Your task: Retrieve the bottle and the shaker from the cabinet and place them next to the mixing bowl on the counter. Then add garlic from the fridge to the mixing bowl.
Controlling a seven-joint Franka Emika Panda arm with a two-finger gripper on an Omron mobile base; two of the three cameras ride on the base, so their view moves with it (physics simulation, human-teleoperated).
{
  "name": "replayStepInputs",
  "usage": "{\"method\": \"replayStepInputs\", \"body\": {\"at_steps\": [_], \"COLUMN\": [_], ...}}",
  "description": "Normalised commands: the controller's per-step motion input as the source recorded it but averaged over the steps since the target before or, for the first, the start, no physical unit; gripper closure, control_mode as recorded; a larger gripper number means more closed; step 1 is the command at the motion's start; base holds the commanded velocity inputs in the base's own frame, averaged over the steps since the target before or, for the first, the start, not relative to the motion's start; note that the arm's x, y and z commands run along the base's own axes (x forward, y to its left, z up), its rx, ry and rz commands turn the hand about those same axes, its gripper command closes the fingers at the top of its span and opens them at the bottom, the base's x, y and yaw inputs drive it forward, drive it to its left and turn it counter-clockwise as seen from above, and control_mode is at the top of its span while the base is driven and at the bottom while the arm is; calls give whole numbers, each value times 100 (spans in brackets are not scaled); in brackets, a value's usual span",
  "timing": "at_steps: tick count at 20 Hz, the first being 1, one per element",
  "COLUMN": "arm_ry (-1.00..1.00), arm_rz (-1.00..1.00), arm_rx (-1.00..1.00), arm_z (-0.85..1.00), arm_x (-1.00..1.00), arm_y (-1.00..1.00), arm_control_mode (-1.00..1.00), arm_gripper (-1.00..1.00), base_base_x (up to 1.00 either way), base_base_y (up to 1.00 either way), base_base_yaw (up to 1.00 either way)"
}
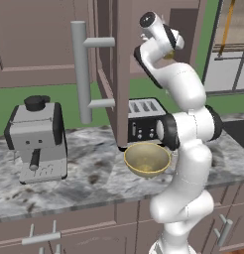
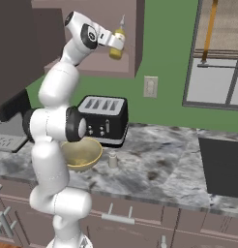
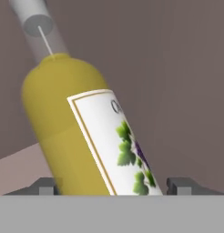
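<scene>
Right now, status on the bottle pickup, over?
Gripper up in the open cabinet, fingers either side of the bottle; grip not confirmed. Shaker already beside the bowl. Nothing blocking.

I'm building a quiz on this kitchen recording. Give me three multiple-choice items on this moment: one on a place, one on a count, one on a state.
1. Where does the shaker stand?
A. On the counter right of the mixing bowl
B. On top of the toaster
C. Inside the mixing bowl

2. How many slots does the toaster's top show?
A. One
B. Four
C. Six

3. What state is the cabinet door in?
A. Shut flat
B. Swung open
C. Taken off

Answers:
1. A: in the right base view the small pale cylinder stands on the stone just beside the bowl.
2. B: four slots lie side by side on its top.
3. B: the door with its long handle stands out from the cabinet, where the gripper is at the bottle.
</scene>
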Motion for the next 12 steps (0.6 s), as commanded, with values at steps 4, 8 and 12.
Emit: {"method": "replayStepInputs", "body": {"at_steps": [4,8,12], "arm_ry": [-17,-14,-7], "arm_rz": [7,7,8], "arm_rx": [0,0,0], "arm_z": [0,-16,-1], "arm_x": [-93,-96,-100], "arm_y": [7,10,6], "arm_control_mode": [-100,-100,-100], "arm_gripper": [100,100,100], "base_base_x": [0,0,0], "base_base_y": [0,0,0], "base_base_yaw": [0,0,0]}}
